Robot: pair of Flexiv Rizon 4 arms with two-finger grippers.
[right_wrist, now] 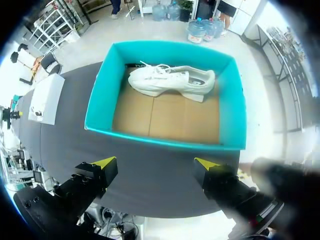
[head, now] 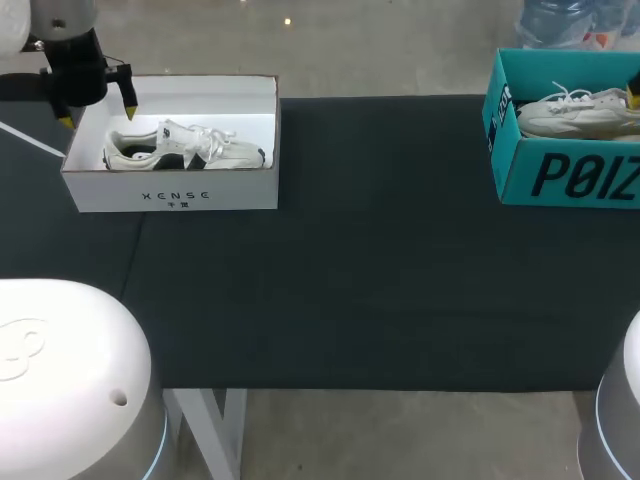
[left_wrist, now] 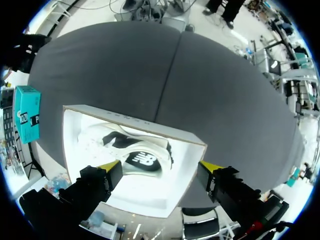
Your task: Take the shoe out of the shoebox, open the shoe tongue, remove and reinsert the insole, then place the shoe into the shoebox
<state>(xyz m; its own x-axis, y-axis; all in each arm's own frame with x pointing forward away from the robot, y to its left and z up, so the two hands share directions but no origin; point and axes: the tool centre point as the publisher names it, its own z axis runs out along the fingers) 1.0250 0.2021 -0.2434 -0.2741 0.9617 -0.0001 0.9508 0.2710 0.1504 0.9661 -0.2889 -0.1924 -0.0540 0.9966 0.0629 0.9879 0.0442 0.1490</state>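
Observation:
A white shoebox (head: 175,195) stands at the table's far left and holds a white and black shoe (head: 185,148) lying on its side. My left gripper (head: 97,112) hangs open above the box's back left corner. In the left wrist view the same shoe (left_wrist: 132,152) lies in the white shoebox (left_wrist: 131,121) under the open left gripper (left_wrist: 160,167), with nothing between the fingers. At the far right a teal shoebox (head: 570,175) holds a white shoe (head: 580,112). My right gripper (right_wrist: 155,163) is open above the near wall of the teal shoebox (right_wrist: 100,100); the white shoe (right_wrist: 172,80) lies against its far wall.
A dark grey cloth covers the table (head: 400,250) between the two boxes. The white bases of my arms (head: 70,380) fill the near corners. A cloth seam (left_wrist: 167,80) runs across the table ahead of the white box.

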